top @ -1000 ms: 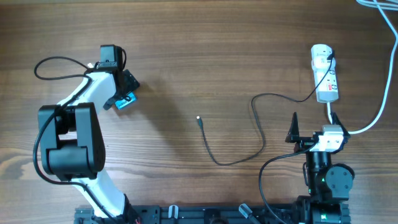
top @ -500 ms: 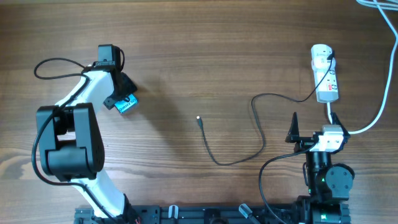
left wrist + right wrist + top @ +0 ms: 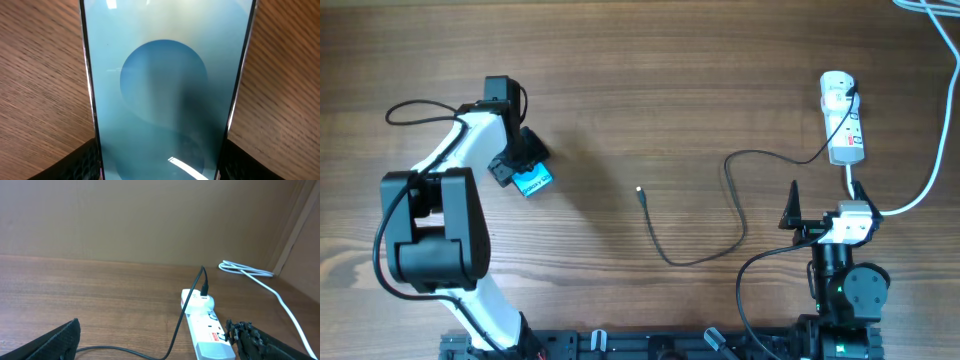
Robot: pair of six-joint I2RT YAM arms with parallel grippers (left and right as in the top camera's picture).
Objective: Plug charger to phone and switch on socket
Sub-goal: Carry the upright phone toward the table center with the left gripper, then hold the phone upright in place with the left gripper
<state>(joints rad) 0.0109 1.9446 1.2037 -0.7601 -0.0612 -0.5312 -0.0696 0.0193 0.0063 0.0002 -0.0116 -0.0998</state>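
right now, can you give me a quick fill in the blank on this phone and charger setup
1. The left pincer is closed on the ___.
2. The right pincer stands ___, holding nothing.
3. The charger runs from its loose silver tip to a plug in the white ___.
Missing words: phone; open; socket.
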